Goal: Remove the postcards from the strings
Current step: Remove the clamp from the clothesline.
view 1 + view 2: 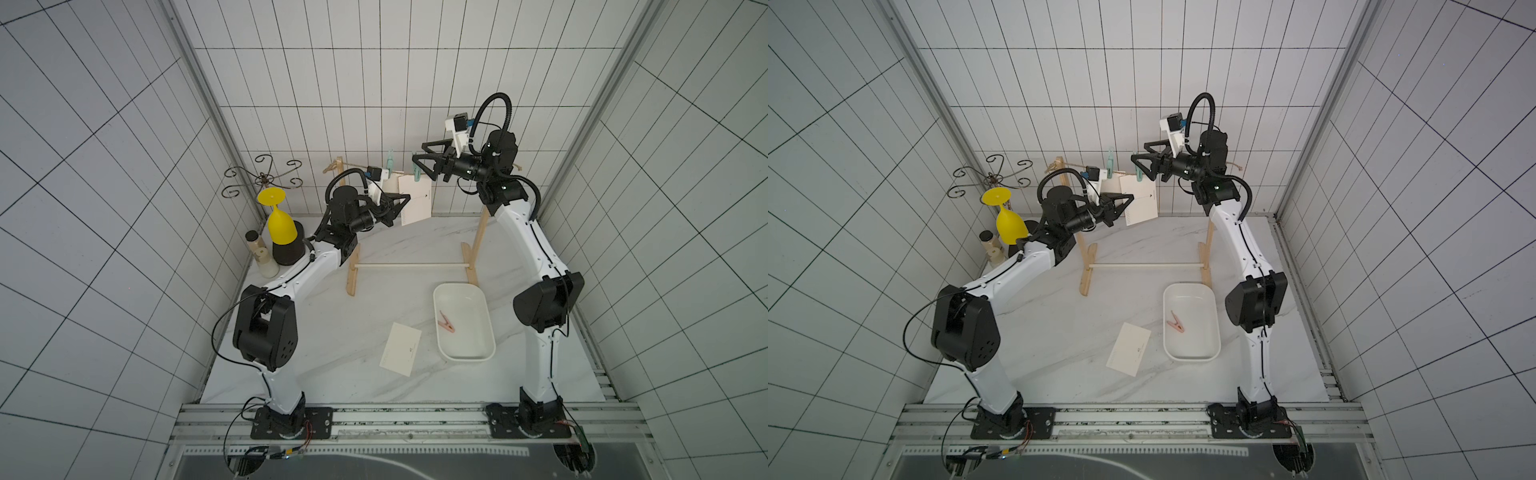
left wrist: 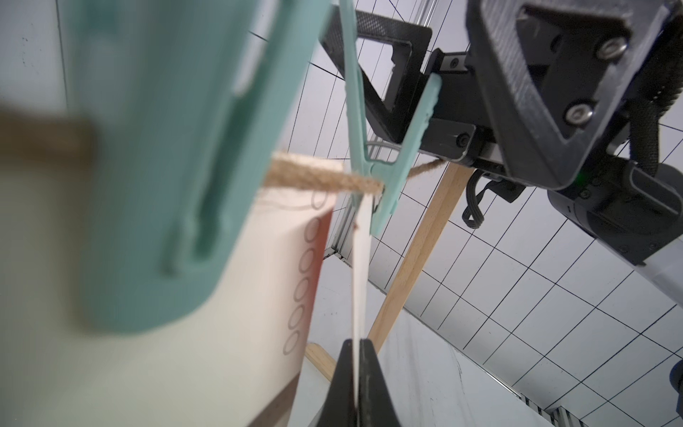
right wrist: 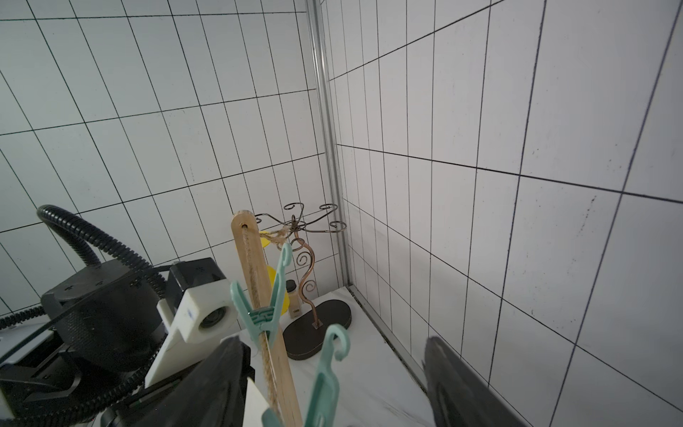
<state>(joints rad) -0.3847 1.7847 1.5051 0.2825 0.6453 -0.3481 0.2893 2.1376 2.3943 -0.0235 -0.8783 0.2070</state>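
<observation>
The string (image 1: 357, 169) (image 2: 321, 177) runs between the tops of a wooden frame's posts (image 1: 482, 232). Two postcards hang from it on teal pegs. My left gripper (image 1: 405, 199) (image 2: 356, 369) is shut on the left edge of the nearer hanging postcard (image 1: 417, 203) (image 2: 360, 266). My right gripper (image 1: 419, 151) (image 3: 336, 384) stands open, its fingers on either side of that card's teal peg (image 1: 417, 170) (image 3: 325, 377) without touching it. The other hanging postcard (image 1: 1111, 187) (image 2: 221, 332) keeps its peg (image 1: 390, 160). A third postcard (image 1: 401, 349) lies flat on the table.
A white tray (image 1: 440, 332) holding a pink peg (image 1: 445, 321) sits at the front right of the frame. A white dowel (image 1: 411, 266) joins the frame's feet. At the back left stand a curly metal rack (image 1: 262, 179), a yellow glass (image 1: 281, 226) and a small bottle (image 1: 259, 253).
</observation>
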